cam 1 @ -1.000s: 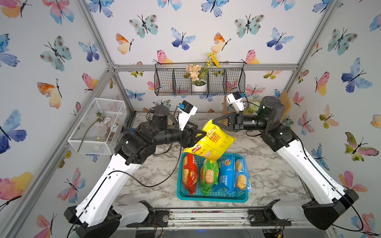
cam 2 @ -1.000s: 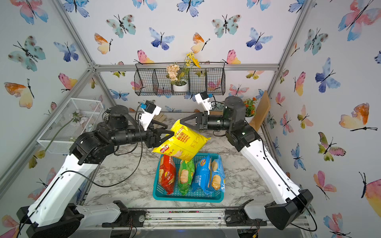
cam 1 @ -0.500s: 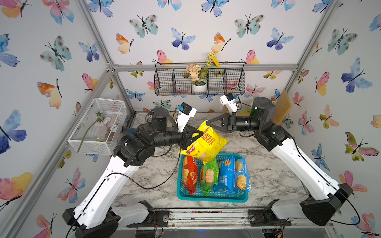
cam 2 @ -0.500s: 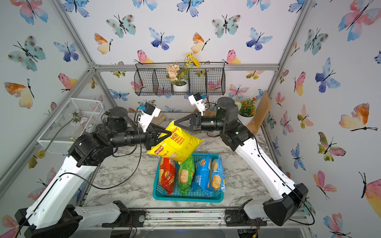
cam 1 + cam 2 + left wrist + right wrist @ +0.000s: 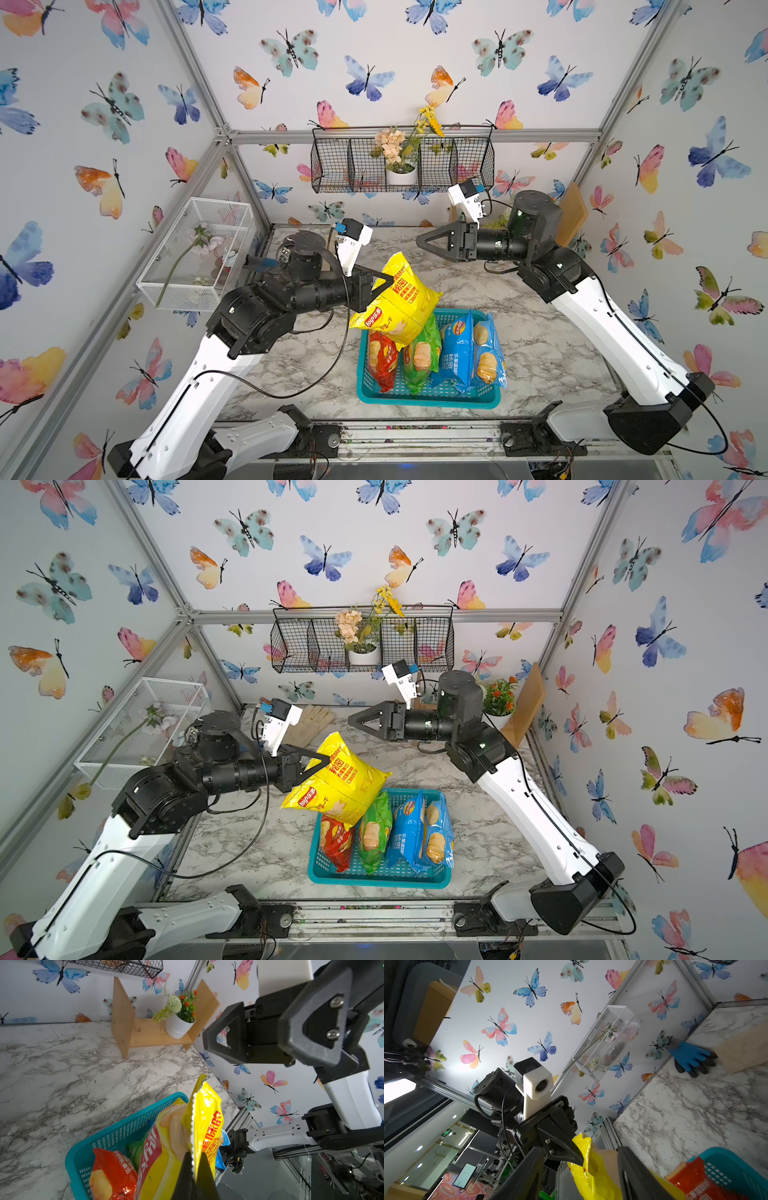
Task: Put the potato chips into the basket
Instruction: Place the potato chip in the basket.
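Marble-pattern tabletop [image 5: 540, 345] inside a butterfly-papered booth; contents as follows.

1. Basket [image 5: 428, 402]: teal, near the front edge, between the two arms. It holds four bags on edge, side by side: red bag [image 5: 381, 359], green bag [image 5: 422, 355], and two blue bags [image 5: 455, 353]. Stood on edge they pack tightly, and only a strip of bare floor shows at the front.

2. Yellow bag [image 5: 399, 303]: in the air, tilted, over the basket's back left corner, with its low end above the red and green bags. Whether it touches them cannot be told. It is the only bag outside, so four of five look stowed.

3. Left claw [image 5: 194, 1157]: clenched on the yellow bag's crimped end seam, pinching flat foil and not the puffed body. Likely reason: the seam gives a firm hold without crushing chips. Hung from this one pinch, the bag sags toward the basket.

4. Right claw [image 5: 422, 242]: spread and empty, near the bag's top corner but apart from it, toward the back. Judged: the left arm alone carries the weight.

5. Off-task: beige glove [image 5: 313, 721] and blue glove [image 5: 689, 1057] at the back; wire basket [image 5: 399, 166] on the wall; mesh box [image 5: 199, 253] at left.

Next move, judged: lower the bag onto or beside the red bag. Risk: it ends up across the rim and slides out.
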`<state>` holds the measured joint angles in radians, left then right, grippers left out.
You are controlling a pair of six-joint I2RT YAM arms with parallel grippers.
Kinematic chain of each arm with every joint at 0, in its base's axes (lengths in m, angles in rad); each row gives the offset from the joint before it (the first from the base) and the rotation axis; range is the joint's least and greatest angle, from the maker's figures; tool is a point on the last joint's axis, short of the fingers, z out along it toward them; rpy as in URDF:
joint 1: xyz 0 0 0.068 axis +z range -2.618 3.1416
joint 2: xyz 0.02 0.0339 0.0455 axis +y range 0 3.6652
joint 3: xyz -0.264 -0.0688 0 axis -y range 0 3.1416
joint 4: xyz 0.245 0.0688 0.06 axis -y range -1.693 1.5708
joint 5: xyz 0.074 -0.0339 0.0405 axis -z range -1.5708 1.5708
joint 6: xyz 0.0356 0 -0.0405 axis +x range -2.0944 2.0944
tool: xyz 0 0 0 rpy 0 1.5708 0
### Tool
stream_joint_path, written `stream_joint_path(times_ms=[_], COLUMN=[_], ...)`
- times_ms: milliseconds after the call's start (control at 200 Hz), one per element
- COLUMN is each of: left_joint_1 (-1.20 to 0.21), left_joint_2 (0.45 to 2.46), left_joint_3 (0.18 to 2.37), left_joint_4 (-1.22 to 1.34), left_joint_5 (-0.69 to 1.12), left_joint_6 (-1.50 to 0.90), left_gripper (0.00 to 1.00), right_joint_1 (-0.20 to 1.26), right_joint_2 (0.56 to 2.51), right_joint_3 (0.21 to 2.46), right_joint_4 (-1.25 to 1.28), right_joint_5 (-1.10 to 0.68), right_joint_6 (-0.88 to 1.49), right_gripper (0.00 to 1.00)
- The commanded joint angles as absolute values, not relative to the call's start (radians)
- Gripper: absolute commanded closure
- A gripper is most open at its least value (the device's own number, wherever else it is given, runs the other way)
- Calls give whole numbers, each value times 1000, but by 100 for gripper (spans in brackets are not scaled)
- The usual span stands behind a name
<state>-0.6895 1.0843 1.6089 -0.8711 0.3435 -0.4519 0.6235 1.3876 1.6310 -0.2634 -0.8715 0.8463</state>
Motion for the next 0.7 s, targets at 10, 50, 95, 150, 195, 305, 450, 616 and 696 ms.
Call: stream_joint_path(times_ms=[10,50,95,150,195,305,450,616,696], left_joint_1=[-695,-695,-695,-695,-695,-695,-698,-727,-768], left_joint_2=[1037,1025,1013,1001,996,983,983,1008,1038], left_joint_3=[1561,1535,1511,1484,1464,1413,1358,1326,1319], left_joint_4=[-849,-843,-834,-827,-827,-817,-806,-810,-807], left_joint_5=[242,222,205,187,170,143,117,76,56], left_joint_6=[-613,-643,-672,-701,-723,-768,-800,-815,-820], left_gripper=[100,100,100,100,100,100,100,100,100], right_joint_1=[627,627,627,627,627,627,627,627,628], right_joint_2=[1381,1375,1369,1359,1348,1324,1296,1276,1272], right_joint_3=[1693,1694,1690,1675,1660,1626,1580,1520,1473], right_joint_4=[-470,-505,-536,-558,-569,-592,-592,-589,-570], right_joint_5=[-705,-673,-646,-628,-614,-577,-555,-564,-596], right_joint_6=[701,680,663,650,643,629,623,615,619], right_gripper=[38,38,38,38,38,38,38,39,40])
